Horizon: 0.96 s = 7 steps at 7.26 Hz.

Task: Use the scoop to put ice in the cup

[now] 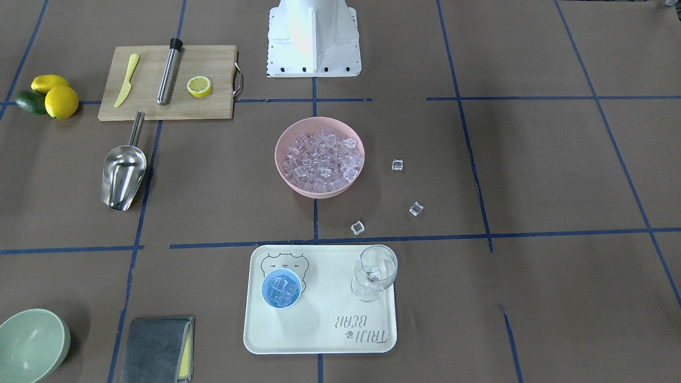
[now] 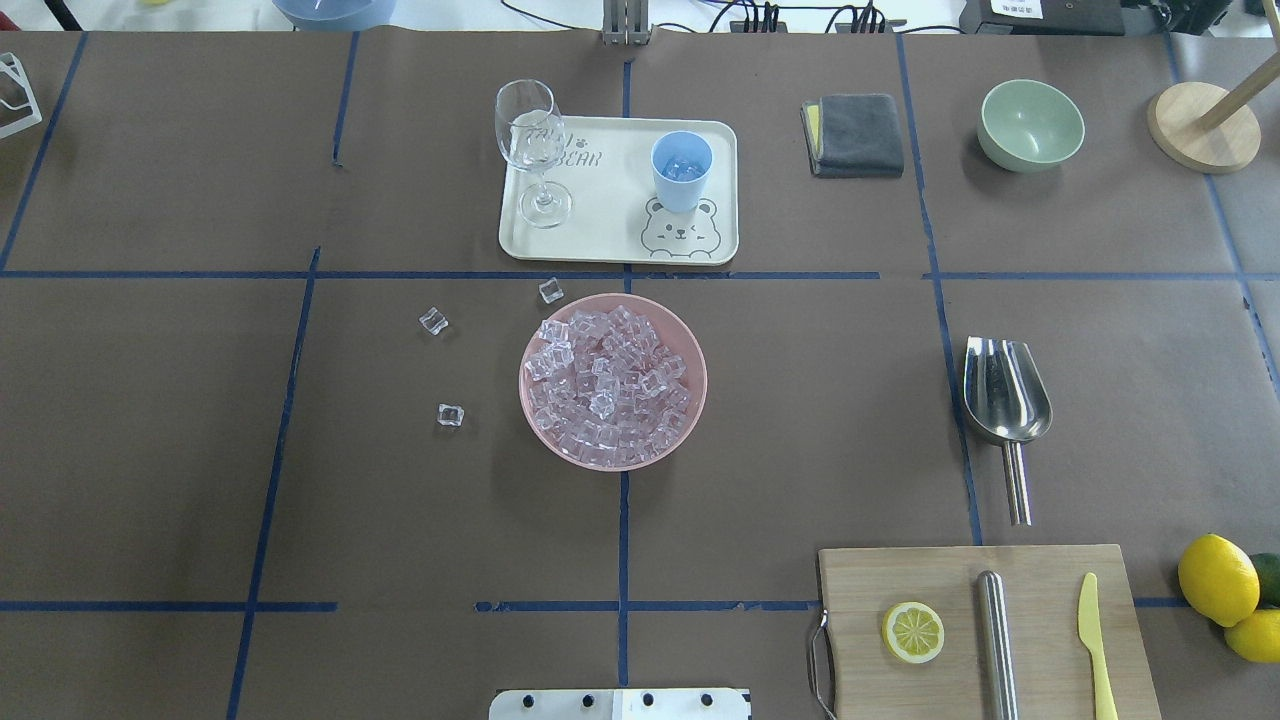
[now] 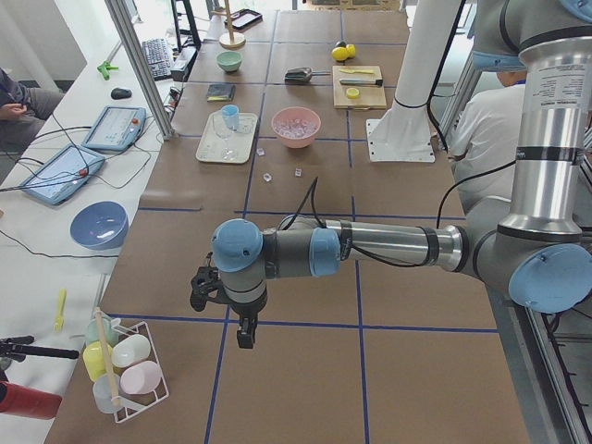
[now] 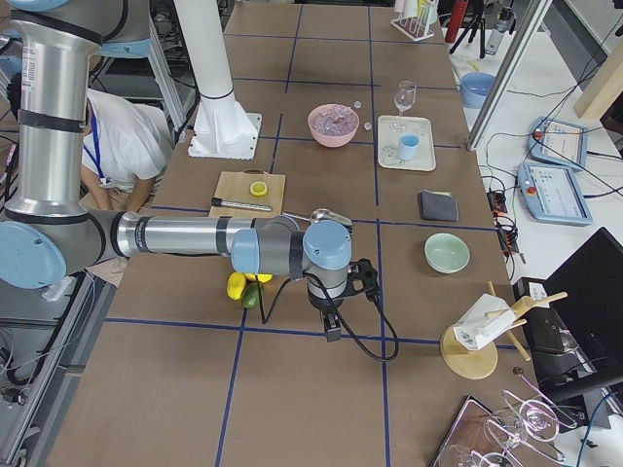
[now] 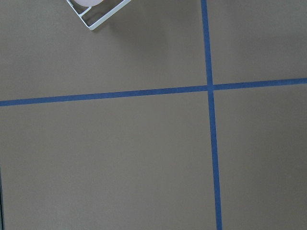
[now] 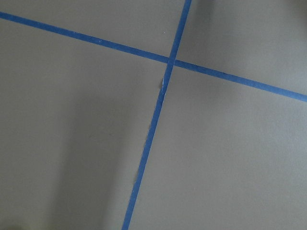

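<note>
On the tray, the cup is filled already; ice could be spilled by another scoop dump. Whether left gripper and right gripper are open can't be told.

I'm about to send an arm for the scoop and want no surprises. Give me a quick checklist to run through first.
1. Scoop lying free on the table, handle toward the robot, nothing on it: ok.
2. Cup upright on the tray, some ice inside: ok.
3. Ice supply in the pink bowl, plentiful: ok.
4. All ice contained: not ok, three loose cubes lie on the table beside the bowl.
5. Wine glass apart from the cup on the tray: ok.
6. Left hand and right hand open: cannot tell, they show only in the side views.
</note>
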Each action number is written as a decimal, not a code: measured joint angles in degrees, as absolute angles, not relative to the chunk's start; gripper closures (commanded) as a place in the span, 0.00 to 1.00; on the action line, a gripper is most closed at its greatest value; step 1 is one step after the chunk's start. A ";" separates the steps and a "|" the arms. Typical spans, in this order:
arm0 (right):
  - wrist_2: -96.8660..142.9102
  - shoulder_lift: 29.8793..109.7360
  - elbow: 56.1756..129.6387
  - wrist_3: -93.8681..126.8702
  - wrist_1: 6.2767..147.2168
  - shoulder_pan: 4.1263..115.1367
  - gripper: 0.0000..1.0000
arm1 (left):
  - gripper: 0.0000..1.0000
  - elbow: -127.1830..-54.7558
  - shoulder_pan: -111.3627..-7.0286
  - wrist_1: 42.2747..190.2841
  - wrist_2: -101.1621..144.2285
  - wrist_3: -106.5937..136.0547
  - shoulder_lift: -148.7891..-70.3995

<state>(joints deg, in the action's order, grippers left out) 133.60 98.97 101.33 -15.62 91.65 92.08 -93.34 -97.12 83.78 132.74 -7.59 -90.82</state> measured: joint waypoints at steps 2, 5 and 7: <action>133.54 98.55 101.22 -13.73 91.64 92.06 0.00 | 0.00 -93.07 -96.33 89.36 132.41 -6.42 -90.49; 133.58 98.71 101.43 -11.30 91.42 92.03 0.00 | 0.00 -92.94 -95.59 91.08 132.41 -6.25 -90.12; 133.59 98.92 101.55 -11.10 91.41 92.02 0.00 | 0.00 -93.23 -95.54 91.15 132.69 -6.24 -89.80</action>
